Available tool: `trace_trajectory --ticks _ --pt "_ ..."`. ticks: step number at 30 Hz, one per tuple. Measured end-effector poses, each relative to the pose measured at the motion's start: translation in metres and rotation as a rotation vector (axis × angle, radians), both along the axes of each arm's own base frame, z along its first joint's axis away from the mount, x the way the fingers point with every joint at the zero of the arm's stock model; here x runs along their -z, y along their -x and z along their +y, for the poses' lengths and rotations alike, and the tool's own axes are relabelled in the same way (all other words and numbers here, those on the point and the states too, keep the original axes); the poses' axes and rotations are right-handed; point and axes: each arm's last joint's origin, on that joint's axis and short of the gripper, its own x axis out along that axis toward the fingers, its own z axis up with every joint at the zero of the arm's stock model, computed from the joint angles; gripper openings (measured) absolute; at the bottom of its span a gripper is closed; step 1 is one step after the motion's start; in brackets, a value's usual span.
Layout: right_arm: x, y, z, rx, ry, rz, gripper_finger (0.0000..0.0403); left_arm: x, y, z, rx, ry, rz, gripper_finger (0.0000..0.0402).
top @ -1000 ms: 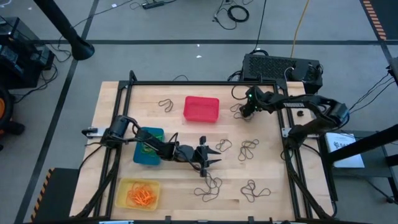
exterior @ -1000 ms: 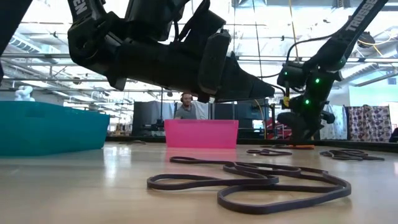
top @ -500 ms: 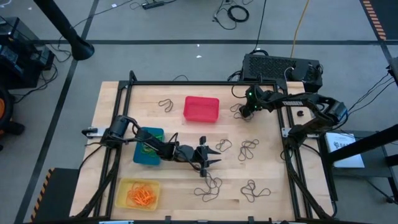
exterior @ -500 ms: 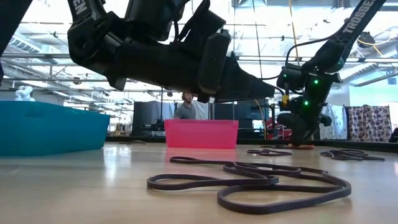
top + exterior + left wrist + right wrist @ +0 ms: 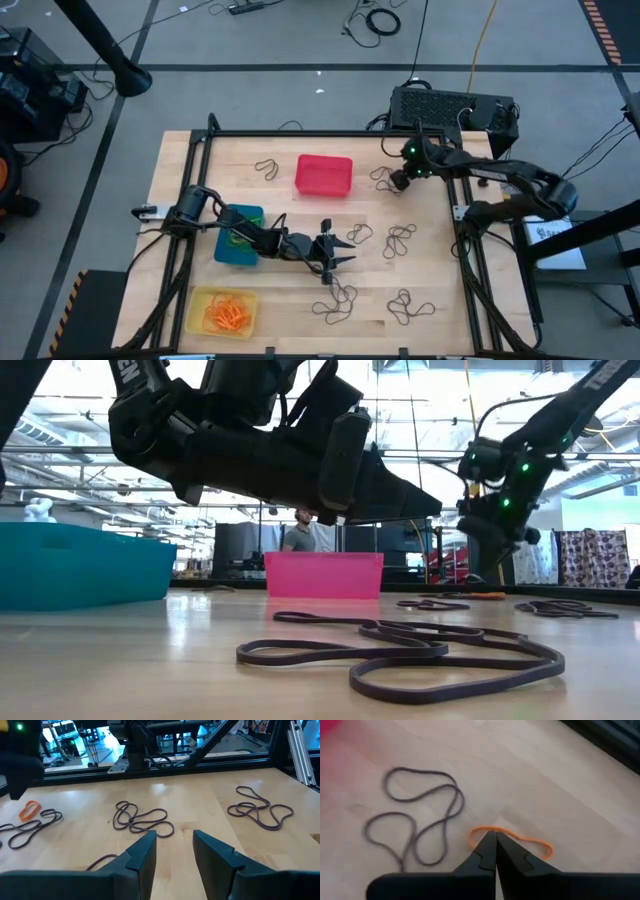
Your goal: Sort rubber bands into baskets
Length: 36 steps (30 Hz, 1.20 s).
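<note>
My right gripper (image 5: 494, 836) hangs above the table's far right part (image 5: 398, 182), shut and empty over a thin orange rubber band (image 5: 520, 840). A dark rubber band (image 5: 415, 820) lies flat on the wood beside it. My left gripper (image 5: 172, 840) hovers open over the table's middle (image 5: 340, 255) with nothing between its fingers. Dark rubber bands (image 5: 142, 819) lie ahead of it. The red basket (image 5: 323, 174) stands at the far middle and the blue basket (image 5: 238, 235) at the left. The yellow basket (image 5: 222, 312) at the near left holds orange bands. My right gripper is above the orange band's loop (image 5: 479, 834) with nothing between its two fingertips. The fingers slant down at it from above. The whole loop lies on the wood below the fingertips.
More dark band clusters lie at the right (image 5: 400, 238), near middle (image 5: 335, 300), near right (image 5: 410, 305) and far left (image 5: 267, 168). A black frame (image 5: 300, 133) borders the table. A black box (image 5: 455, 108) sits beyond the far right corner.
My right gripper has shut its fingers at the orange band's end and risen from the table, tipping a little. My left arm has kept still.
</note>
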Motion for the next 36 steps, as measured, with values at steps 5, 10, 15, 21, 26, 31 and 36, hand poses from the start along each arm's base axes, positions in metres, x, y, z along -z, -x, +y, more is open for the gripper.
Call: trace_trajectory --ticks 5,10,15,21,26,31,36 --pt "-0.011 0.003 0.007 0.019 0.002 -0.043 0.0003 0.000 0.000 0.000 0.000 0.000 0.000 0.0136" --pt "-0.004 0.001 0.005 0.032 -0.020 -0.029 0.0019 0.000 0.000 0.000 -0.006 0.034 -0.002 0.0136" --pt "0.004 -0.003 0.001 0.026 -0.033 -0.006 0.0052 0.000 0.000 0.000 -0.008 0.048 -0.004 0.0136" --pt "0.014 -0.008 -0.001 -0.017 -0.075 -0.007 0.0117 -0.001 0.000 0.000 -0.008 0.048 -0.004 0.0136" --pt "0.017 -0.009 -0.003 -0.021 -0.080 -0.003 0.0164 0.000 0.000 0.000 -0.008 0.048 -0.001 0.0136" --pt "0.023 -0.010 -0.004 -0.020 -0.098 0.014 0.0189 0.000 0.000 0.000 -0.008 0.047 0.002 0.0136" --pt "0.031 -0.014 -0.007 -0.012 -0.109 0.019 0.0178 0.000 0.000 0.000 -0.009 0.047 0.003 0.0136"
